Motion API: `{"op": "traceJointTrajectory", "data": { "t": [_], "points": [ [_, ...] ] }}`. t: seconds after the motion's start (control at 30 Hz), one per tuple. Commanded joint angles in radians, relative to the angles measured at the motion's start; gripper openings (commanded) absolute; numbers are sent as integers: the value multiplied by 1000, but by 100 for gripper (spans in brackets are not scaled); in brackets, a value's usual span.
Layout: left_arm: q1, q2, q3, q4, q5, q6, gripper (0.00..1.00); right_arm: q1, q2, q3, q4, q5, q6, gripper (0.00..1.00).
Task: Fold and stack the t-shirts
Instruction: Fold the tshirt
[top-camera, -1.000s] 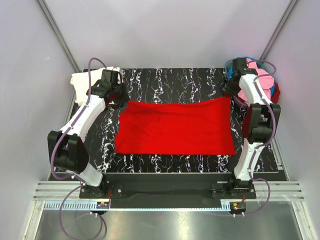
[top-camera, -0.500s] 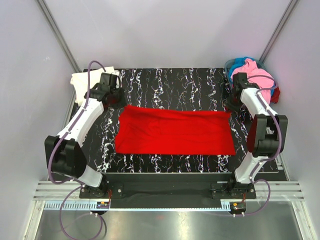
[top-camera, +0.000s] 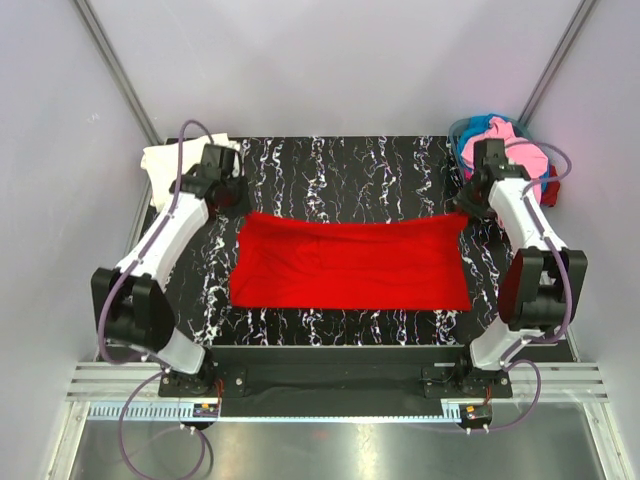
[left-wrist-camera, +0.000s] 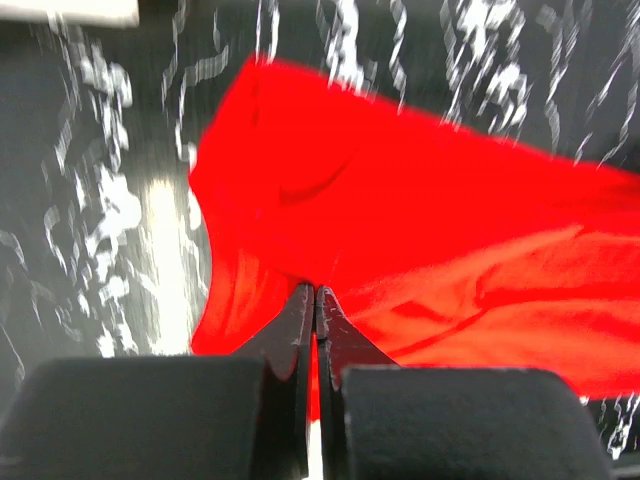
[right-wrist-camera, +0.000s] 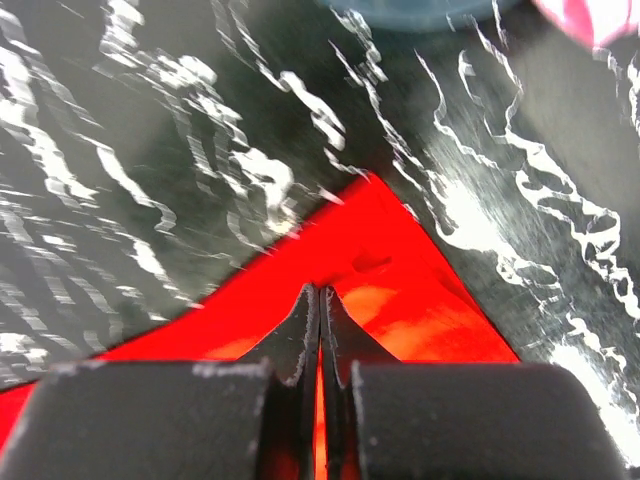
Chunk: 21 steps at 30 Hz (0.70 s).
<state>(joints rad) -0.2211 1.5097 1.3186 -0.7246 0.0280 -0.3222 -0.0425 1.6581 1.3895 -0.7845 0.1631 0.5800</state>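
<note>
A red t-shirt (top-camera: 350, 265) lies spread across the black marbled table (top-camera: 340, 165). My left gripper (top-camera: 236, 205) is shut on the shirt's far left corner; the left wrist view shows its fingers (left-wrist-camera: 300, 315) pinching red cloth (left-wrist-camera: 450, 240). My right gripper (top-camera: 466, 205) is shut on the far right corner; the right wrist view shows its fingers (right-wrist-camera: 305, 310) pinching the red cloth (right-wrist-camera: 400, 290). Both far corners are lifted and the far edge sags between them. The near edge rests on the table.
A folded white shirt (top-camera: 170, 160) lies at the far left corner of the table. A pile of pink, blue and red clothes (top-camera: 515, 150) sits at the far right, just behind my right arm. Grey walls close in on both sides.
The far edge of the red shirt has moved toward the near edge, then its right end back up a little. Both grippers kept hold of their corners. The right arm's elbow swung outward to the right.
</note>
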Motion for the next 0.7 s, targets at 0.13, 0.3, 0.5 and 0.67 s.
{"op": "traceJointTrajectory", "data": {
  "t": [0.13,0.3,0.5,0.67],
  "points": [
    [17,259,373,22,-13,81,0,-5,169,316,-10,-5,-46,0],
    [26,464,624,-38,23,95,0,-5,317,474,-42,-45,-74,0],
    [32,558,743,-36,21,121,0,-5,417,552,-51,-66,-75,0],
    [32,567,783,-71,-2,144,0,-5,450,605,-78,-62,-83,0]
  ]
}}
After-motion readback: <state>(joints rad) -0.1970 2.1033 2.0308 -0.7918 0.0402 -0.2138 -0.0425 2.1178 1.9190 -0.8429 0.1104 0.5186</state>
